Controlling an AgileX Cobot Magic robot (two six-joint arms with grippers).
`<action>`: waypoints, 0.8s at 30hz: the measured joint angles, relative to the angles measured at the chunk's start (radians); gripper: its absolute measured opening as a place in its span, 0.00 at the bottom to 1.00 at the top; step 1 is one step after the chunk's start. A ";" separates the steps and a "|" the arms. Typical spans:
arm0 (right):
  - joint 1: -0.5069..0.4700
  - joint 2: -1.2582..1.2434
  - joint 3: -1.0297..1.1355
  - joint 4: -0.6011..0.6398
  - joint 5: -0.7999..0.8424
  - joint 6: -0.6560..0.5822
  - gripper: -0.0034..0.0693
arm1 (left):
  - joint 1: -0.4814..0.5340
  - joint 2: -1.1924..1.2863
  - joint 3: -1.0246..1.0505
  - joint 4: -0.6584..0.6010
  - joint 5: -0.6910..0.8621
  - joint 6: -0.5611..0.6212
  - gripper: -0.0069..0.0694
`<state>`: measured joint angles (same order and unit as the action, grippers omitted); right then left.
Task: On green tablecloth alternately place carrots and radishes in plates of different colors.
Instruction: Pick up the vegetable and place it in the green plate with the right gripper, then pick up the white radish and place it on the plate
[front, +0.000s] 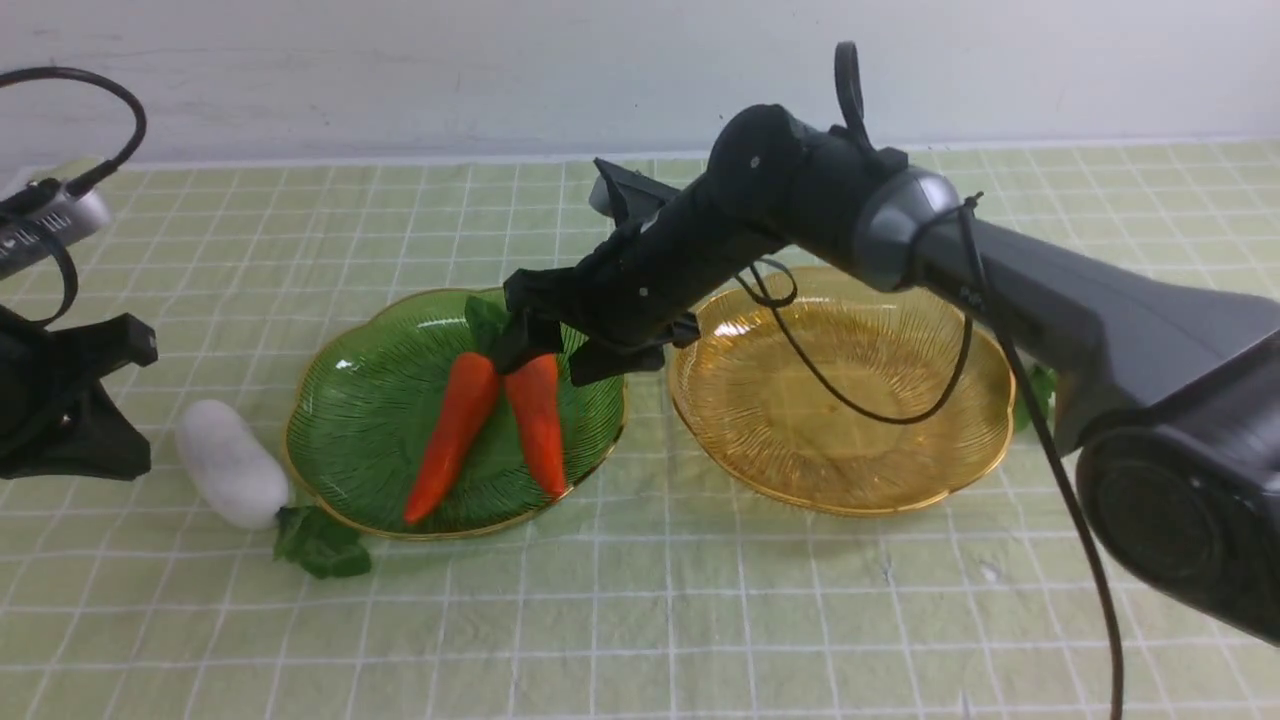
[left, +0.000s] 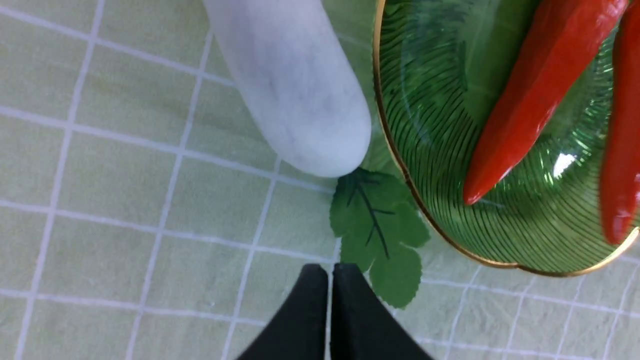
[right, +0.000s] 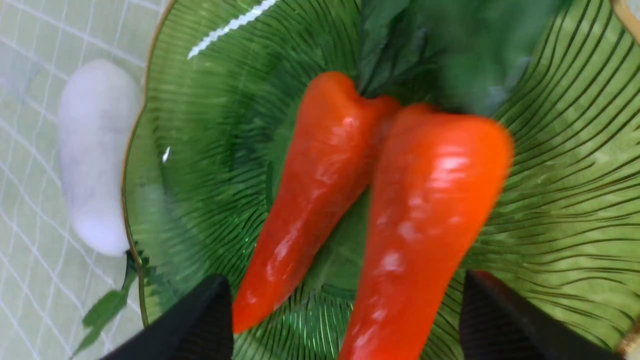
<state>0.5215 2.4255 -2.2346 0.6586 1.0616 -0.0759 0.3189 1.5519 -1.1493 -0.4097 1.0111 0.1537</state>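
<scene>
No text, label, brand, number or sign can be read anywhere; the faint dark marks on the silver camera body (front: 48, 222) are too blurred to make out

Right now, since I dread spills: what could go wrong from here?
1. The right gripper hangs open over one carrot, which touches the other carrot; shifting could knock both about the green plate.
2. The radish lies close beside that plate's rim; the shut left gripper reaching for it may nudge the plate.
</scene>
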 joint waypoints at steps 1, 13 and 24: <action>-0.001 0.000 -0.019 -0.013 0.024 -0.001 0.82 | 0.000 0.000 0.000 -0.001 -0.005 0.000 0.10; -0.016 -0.053 -0.277 -0.208 0.189 0.045 0.66 | 0.000 0.125 0.000 -0.060 -0.184 -0.001 0.65; -0.016 -0.199 -0.282 -0.251 0.203 0.076 0.56 | -0.025 0.331 -0.013 -0.220 -0.365 0.086 0.89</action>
<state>0.5055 2.2268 -2.5169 0.4080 1.2649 0.0000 0.2940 1.8826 -1.1626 -0.6294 0.6462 0.2397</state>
